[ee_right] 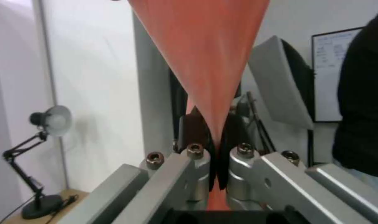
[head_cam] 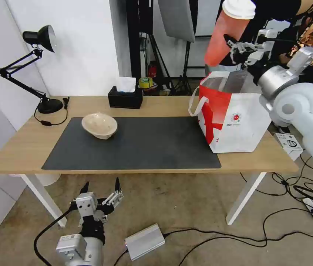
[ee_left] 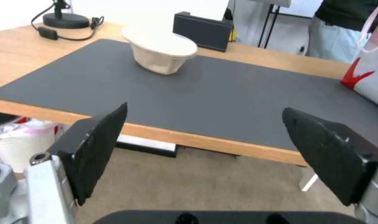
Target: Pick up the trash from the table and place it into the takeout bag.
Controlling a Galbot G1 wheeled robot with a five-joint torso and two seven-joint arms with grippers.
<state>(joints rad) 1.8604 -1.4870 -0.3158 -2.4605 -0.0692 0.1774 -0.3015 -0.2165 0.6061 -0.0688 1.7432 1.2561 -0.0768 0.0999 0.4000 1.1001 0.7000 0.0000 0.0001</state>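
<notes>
Right gripper: the right gripper (head_cam: 234, 46) is raised above the open mouth of the takeout bag (head_cam: 238, 125), clenched on the red drink cup (head_cam: 223, 35), which hangs tilted with its white domed lid (head_cam: 239, 8) uppermost.
Right wrist view: the pads (ee_right: 195, 130) press the cup's red wall (ee_right: 205, 62) flat between them, a pinch the head view does not make plain.
Left gripper: the left gripper (head_cam: 101, 190) sits low in front of the table's near edge, above the floor, fingers spread wide and holding nothing.
Left wrist view: both dark pads (ee_left: 100, 146) stand far apart, with the mat and the beige bowl (ee_left: 162, 51) beyond them.
Bowl: the beige paper-pulp bowl (head_cam: 100, 125) rests upright on the left part of the dark grey mat (head_cam: 145, 147), well apart from the bag.
Bag: it stands upright at the table's right end, its corner on the mat, red panel facing left, foil lining visible inside.
Surface: the table (head_cam: 23, 144) has a light wood top; a black desk lamp (head_cam: 40, 66) stands at its far left and a black tissue box (head_cam: 125, 96) by the back edge.
Room: white wall at left, studio stands and a softbox behind, cables and a silver power brick (head_cam: 144, 242) on the floor.
</notes>
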